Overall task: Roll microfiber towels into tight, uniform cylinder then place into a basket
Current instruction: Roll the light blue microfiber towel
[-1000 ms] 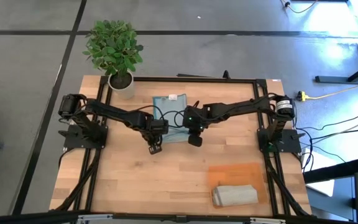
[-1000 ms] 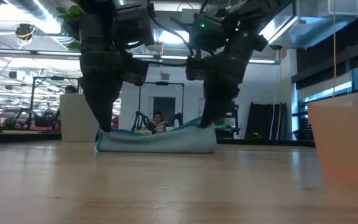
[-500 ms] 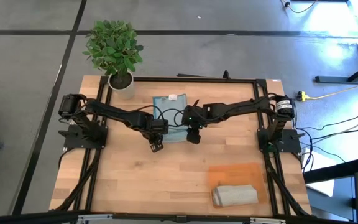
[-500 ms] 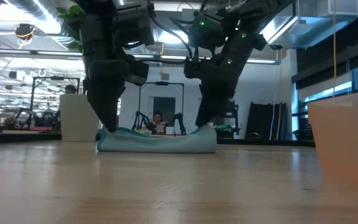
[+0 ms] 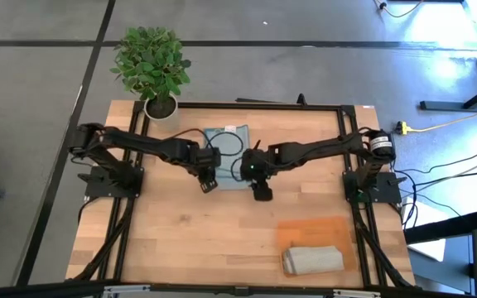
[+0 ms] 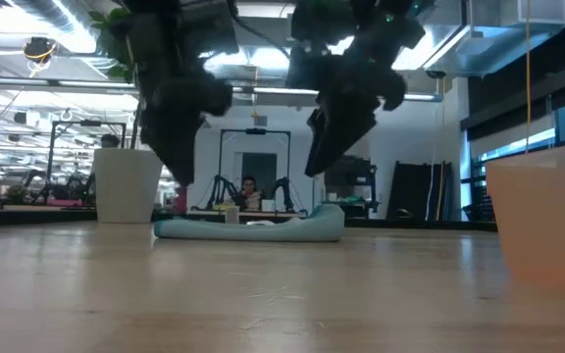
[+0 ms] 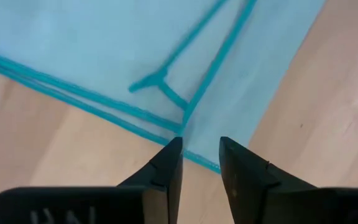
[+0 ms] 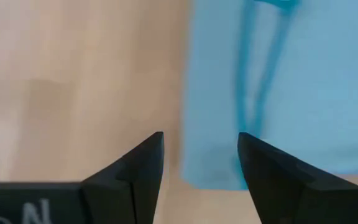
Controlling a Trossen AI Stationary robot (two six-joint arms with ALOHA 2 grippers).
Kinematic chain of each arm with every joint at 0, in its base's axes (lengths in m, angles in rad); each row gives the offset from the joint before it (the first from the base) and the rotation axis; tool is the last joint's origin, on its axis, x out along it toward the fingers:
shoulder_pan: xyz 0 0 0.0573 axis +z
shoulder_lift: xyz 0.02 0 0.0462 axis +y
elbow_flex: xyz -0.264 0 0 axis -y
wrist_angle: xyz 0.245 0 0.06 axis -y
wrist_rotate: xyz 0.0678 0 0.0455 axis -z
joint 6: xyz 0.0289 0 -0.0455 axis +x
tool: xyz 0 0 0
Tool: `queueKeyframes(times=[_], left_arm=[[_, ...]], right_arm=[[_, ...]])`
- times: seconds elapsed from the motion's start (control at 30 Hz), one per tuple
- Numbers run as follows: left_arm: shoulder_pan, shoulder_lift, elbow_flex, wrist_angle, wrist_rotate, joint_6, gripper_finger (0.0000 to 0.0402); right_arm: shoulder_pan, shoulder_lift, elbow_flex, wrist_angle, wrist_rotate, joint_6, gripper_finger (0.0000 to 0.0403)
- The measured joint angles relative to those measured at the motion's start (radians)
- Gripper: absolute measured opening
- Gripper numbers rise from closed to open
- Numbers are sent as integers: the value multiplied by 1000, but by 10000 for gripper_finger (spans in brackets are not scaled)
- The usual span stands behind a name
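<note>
The pale blue microfiber towel (image 5: 226, 141) lies flat on the table's far middle, low and slack in the low view (image 6: 248, 227). Its near corners show teal hems in layers (image 7: 104, 56) (image 8: 291, 93). My left gripper (image 5: 208, 184) (image 7: 201, 155) hovers open just above the towel's near left corner. My right gripper (image 5: 262, 193) (image 8: 201, 149) hovers open above the near right corner. In the low view both are clear of the cloth, left (image 6: 186, 175) and right (image 6: 318, 162). A rolled grey-beige towel (image 5: 313, 259) lies in the orange basket (image 5: 317, 229) at the near right.
A white pot with a green plant (image 5: 162, 108) stands at the far left corner, showing at the left of the low view (image 6: 126, 184). The basket's wall (image 6: 547, 216) rises at the right of the low view. Bare wood lies between the towel and the near edge.
Both grippers have let go of the blue towel's near edge and risen clear of it. The raised ends of that edge have sunk, and the towel now lies lower and flat on the table.
</note>
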Motion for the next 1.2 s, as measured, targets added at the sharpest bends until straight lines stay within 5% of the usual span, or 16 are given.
queueKeyframes(times=[0.13, 0.67, 1.2], left_arm=[[5, -58, 0, 2, -11, 0, 96], [-138, -108, 1, 16, -48, -1, 98], [-173, -97, 1, 32, -71, 71, 98]], right_arm=[[44, 5, -29, 3, -55, -38, 206], [73, 9, -273, 378, 151, -50, 198], [72, 33, -337, 441, 185, -96, 150]])
